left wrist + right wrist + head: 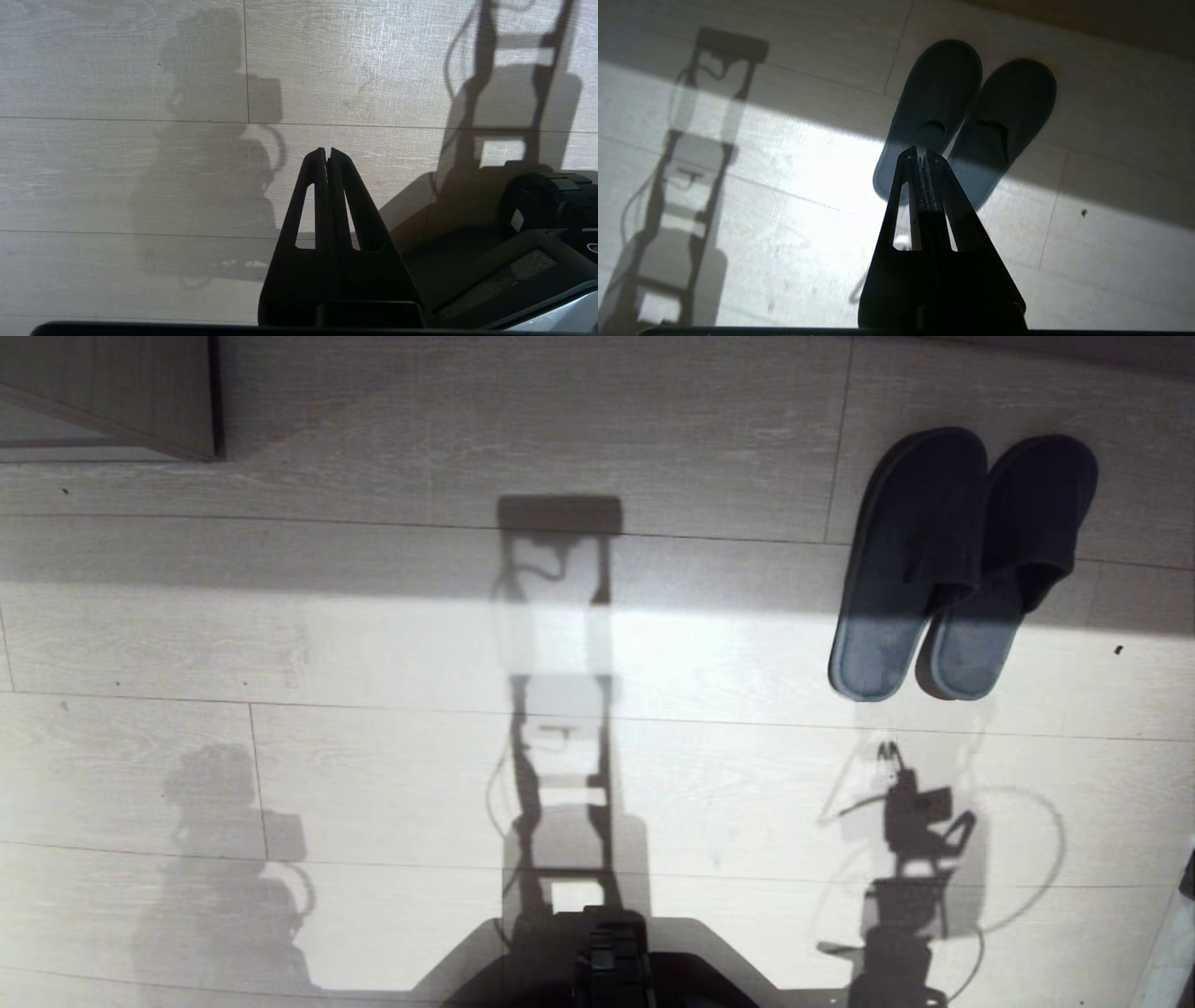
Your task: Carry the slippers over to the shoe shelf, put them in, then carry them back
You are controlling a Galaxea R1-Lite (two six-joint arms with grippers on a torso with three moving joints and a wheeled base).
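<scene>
The slippers (962, 565) are laid side by side, touching, on the floor (373, 644). The right gripper (923, 156) is held short of them, closed and empty. The left gripper (327, 151) is closed on nothing.

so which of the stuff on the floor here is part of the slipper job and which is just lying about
Part of the job:
- slippers, side by side on the floor, touching, not held
- right gripper, shut and empty, above the floor short of the slippers
- left gripper, shut, idle over bare floor

Just there:
- wooden unit corner, far left
- small dark speck beside the slippers
</scene>
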